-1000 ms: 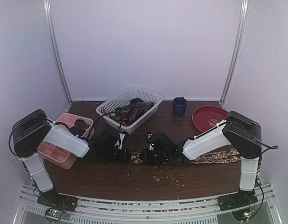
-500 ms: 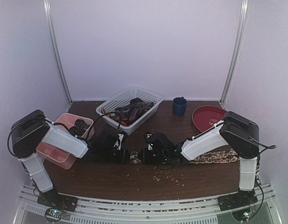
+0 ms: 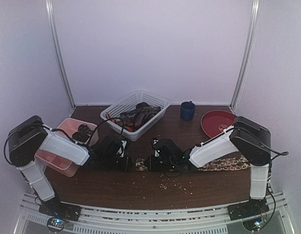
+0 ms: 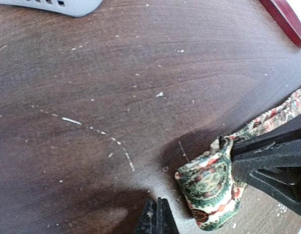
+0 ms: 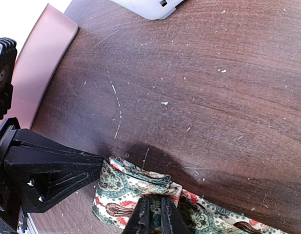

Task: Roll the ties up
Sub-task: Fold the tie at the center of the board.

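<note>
I'm on the first turns: the tie (image 4: 209,190) lies on the bench (image 4: 91,73), its end curled. My left tool (image 4: 156,217) is pressed together beside the curl; the right tool (image 5: 152,214) looks pinched on the tie. Next I'd turn the curl over, keeping it tight.

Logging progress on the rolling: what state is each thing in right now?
patterned tie: one end rolled, rest lying flat.
left gripper: jaws shut, empty, beside roll.
right gripper: jaws shut on patterned tie.
basket: holds heaped ties.
pink tray: dark item in a back compartment.
mug: upright.
</note>
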You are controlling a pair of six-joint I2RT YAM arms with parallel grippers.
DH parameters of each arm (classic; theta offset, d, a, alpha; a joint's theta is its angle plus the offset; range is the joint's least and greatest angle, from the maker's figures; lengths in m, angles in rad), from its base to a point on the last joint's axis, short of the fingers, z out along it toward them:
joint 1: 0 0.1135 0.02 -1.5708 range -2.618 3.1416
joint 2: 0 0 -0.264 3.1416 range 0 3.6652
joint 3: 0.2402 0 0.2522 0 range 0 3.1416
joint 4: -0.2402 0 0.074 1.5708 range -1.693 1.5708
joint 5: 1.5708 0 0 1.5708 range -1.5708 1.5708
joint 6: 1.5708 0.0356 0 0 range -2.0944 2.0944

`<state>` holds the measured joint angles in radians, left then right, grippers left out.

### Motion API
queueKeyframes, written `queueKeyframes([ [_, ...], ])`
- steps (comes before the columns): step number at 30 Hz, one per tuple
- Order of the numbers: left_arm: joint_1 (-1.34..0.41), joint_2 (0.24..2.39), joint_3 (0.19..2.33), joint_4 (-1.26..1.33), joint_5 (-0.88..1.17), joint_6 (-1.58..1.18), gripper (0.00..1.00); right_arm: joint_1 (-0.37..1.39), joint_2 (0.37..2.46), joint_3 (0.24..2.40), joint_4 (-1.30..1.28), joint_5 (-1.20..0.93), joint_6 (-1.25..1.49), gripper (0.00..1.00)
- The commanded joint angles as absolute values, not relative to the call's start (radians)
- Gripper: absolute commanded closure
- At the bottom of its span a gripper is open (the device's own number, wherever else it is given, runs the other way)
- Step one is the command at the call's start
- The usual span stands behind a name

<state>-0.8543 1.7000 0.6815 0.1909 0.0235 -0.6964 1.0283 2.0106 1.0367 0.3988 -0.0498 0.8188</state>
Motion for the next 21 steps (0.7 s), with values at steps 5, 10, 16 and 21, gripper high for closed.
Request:
queueKeyframes([
  [5,-0.857,1.769,0.605,0.285,0.184,-0.74,1.0,1.03,2.017,1.02,0.367,-0.049,0.833,0.9],
  [10,-0.857,1.769,0.604,0.357,0.223,-0.752,1.0,1.022,1.998,0.987,0.398,-0.047,0.844,0.9],
  [16,-0.857,1.77,0.611,0.425,0.262,-0.77,1.0,1.01,1.983,0.946,0.466,-0.077,0.864,0.88],
  [21,-0.857,1.766,0.623,0.45,0.27,-0.773,1.0,0.997,1.97,0.907,0.534,-0.103,0.89,0.87],
])
